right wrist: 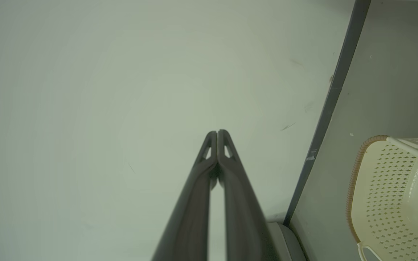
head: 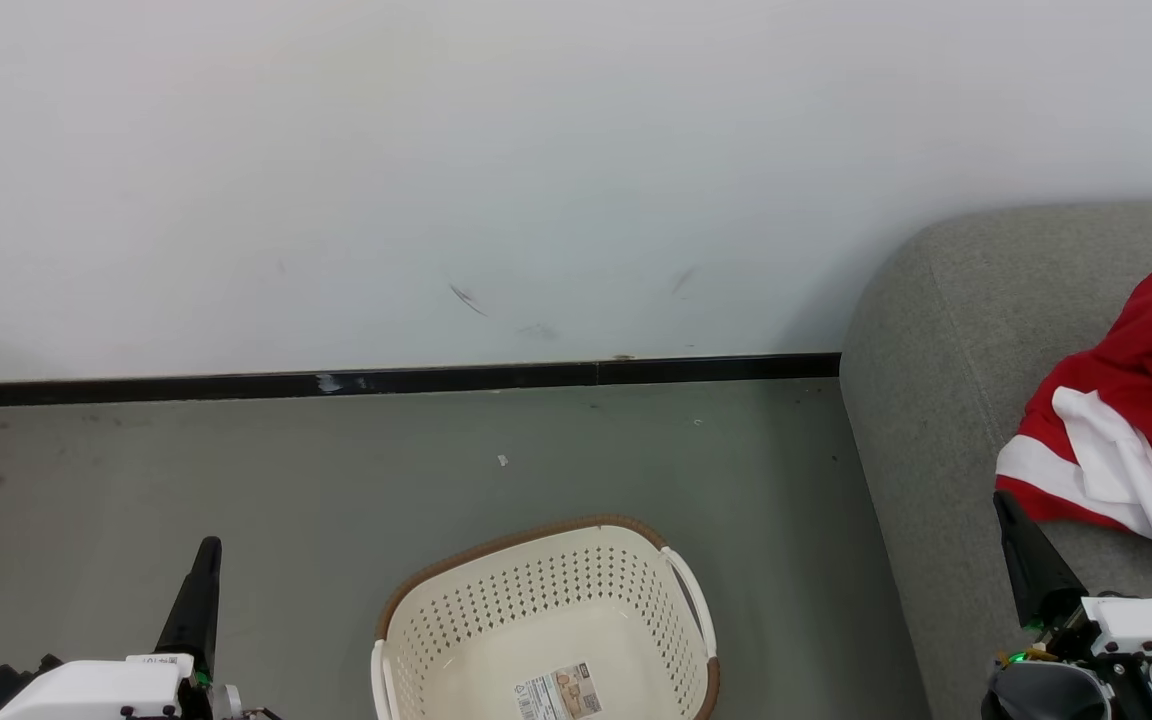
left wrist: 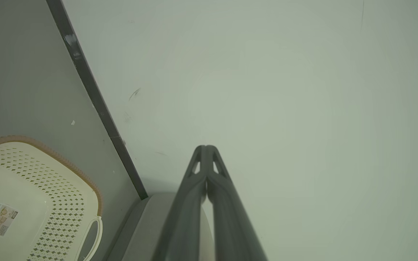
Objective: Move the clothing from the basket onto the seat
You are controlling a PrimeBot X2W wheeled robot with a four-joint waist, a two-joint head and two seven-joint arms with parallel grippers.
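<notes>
The one label (head: 558, 692) on the bottom of the single basket (head: 536, 590) carries print too small to read. In the head view the clothing (head: 1126, 420), one red-and-white heap whose pieces I cannot count, lies on the seat (head: 936, 400) to my right. My wrist views face the white wall (left wrist: 285, 90) and black skirting (left wrist: 96, 105). My left end effector (head: 206, 548) and right end effector (head: 1002, 503) are pressed fully closed and grip nothing.
</notes>
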